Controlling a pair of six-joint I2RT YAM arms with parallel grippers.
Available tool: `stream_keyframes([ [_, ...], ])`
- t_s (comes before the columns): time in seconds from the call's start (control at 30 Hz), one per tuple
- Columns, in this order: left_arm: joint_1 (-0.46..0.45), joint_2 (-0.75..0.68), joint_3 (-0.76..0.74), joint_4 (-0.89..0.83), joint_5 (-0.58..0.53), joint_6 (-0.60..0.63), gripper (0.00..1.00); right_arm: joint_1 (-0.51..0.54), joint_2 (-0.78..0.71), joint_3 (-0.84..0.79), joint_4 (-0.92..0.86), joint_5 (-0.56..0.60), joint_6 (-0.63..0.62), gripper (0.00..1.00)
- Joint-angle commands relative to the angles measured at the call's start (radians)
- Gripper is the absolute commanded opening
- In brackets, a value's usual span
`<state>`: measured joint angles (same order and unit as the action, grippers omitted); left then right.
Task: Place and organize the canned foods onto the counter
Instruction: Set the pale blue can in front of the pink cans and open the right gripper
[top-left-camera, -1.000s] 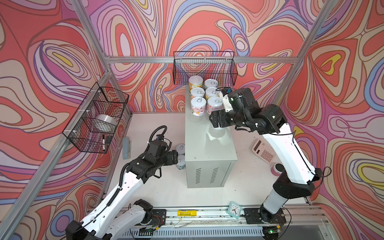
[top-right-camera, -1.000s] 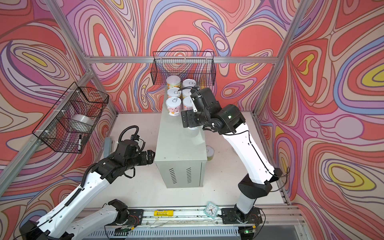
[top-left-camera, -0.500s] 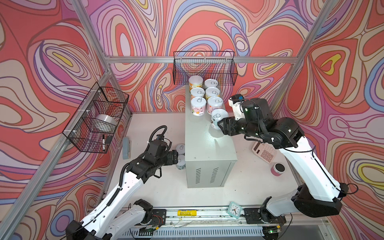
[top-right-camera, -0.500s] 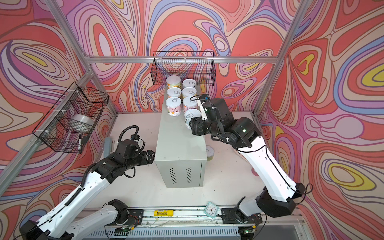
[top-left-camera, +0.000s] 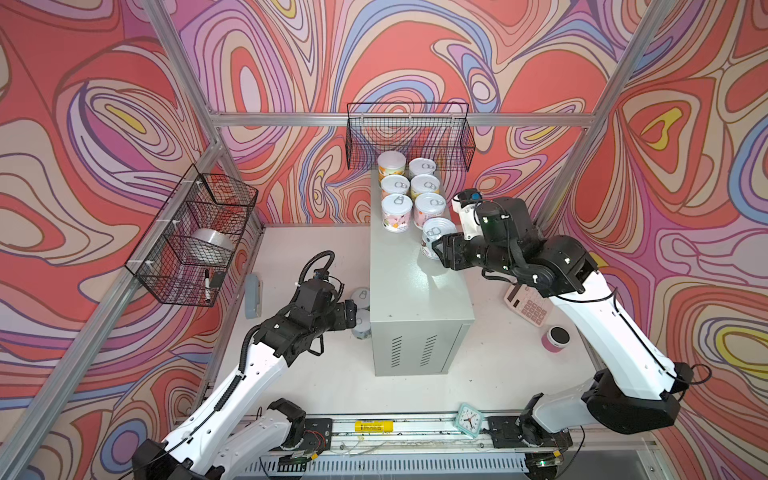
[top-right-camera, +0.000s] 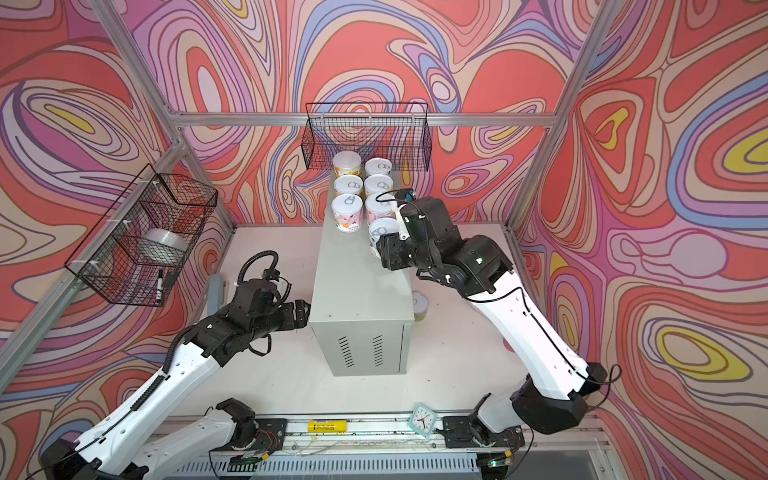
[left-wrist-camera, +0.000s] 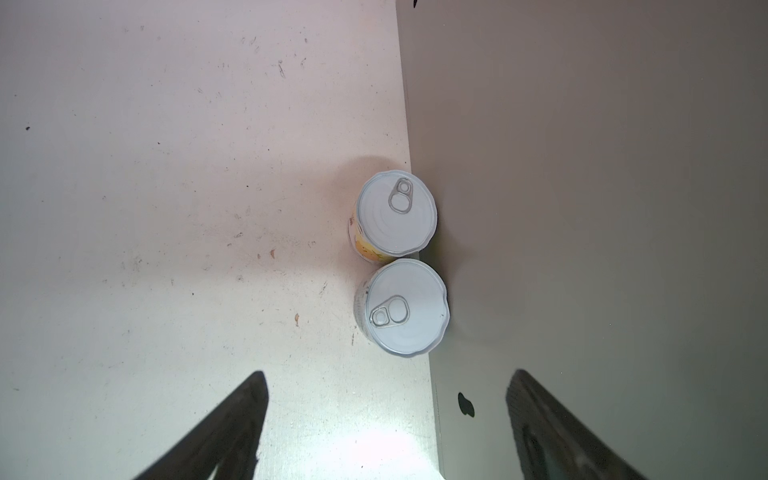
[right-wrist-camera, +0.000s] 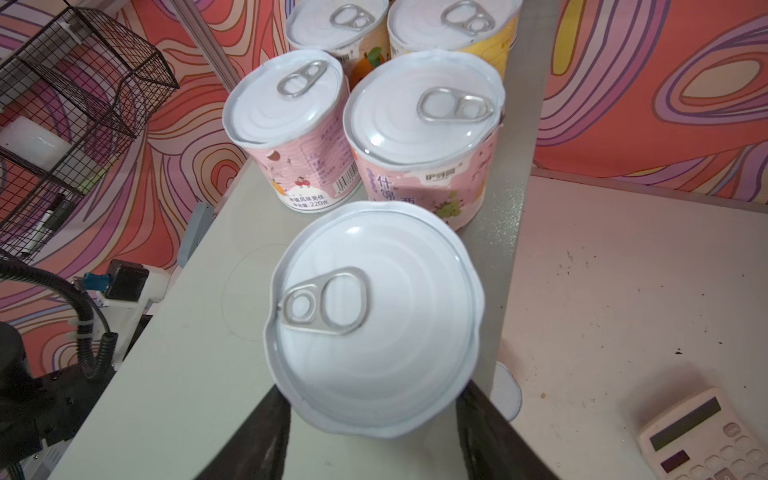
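Observation:
Several canned foods (top-left-camera: 407, 187) stand in two rows at the back of the grey counter (top-left-camera: 415, 291). One more can (top-left-camera: 439, 228) (right-wrist-camera: 374, 316) stands in front of them near the counter's right edge. My right gripper (top-left-camera: 440, 253) (right-wrist-camera: 374, 397) has a finger against each side of it, under the lid. My left gripper (top-left-camera: 351, 309) (left-wrist-camera: 386, 415) hangs open over the white tabletop beside the counter's left wall. Two cans (left-wrist-camera: 395, 216) (left-wrist-camera: 403, 307) stand just ahead of it against that wall. Another can (top-right-camera: 419, 305) sits on the tabletop right of the counter.
A calculator (top-left-camera: 525, 305) and a pink cylinder with a black top (top-left-camera: 555, 338) lie on the right of the tabletop. Wire baskets hang on the back wall (top-left-camera: 409, 137) and the left wall (top-left-camera: 195, 237). A small clock (top-left-camera: 469, 419) stands at the front rail.
My right arm has drawn back from over the rear cans, uncovering the front can, and its jaws have narrowed around that can. The left arm has stayed still.

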<state>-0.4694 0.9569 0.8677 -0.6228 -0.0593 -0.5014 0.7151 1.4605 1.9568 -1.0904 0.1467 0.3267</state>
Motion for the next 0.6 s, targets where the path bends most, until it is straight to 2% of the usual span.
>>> stream_keyframes([
  [0.0, 0.005, 0.005, -0.010, 0.024, 0.002, -0.006, 0.90, 0.003, 0.024, 0.002, 0.023, 0.027, -0.006, 0.64],
  [0.13, 0.005, 0.005, -0.013, 0.030, 0.002, -0.006, 0.91, 0.003, 0.040, 0.005, 0.036, 0.016, -0.010, 0.61],
  [0.57, 0.005, 0.012, -0.019, 0.033, 0.000, -0.005, 0.91, -0.008, 0.068, 0.028, 0.038, 0.035, -0.002, 0.61],
])
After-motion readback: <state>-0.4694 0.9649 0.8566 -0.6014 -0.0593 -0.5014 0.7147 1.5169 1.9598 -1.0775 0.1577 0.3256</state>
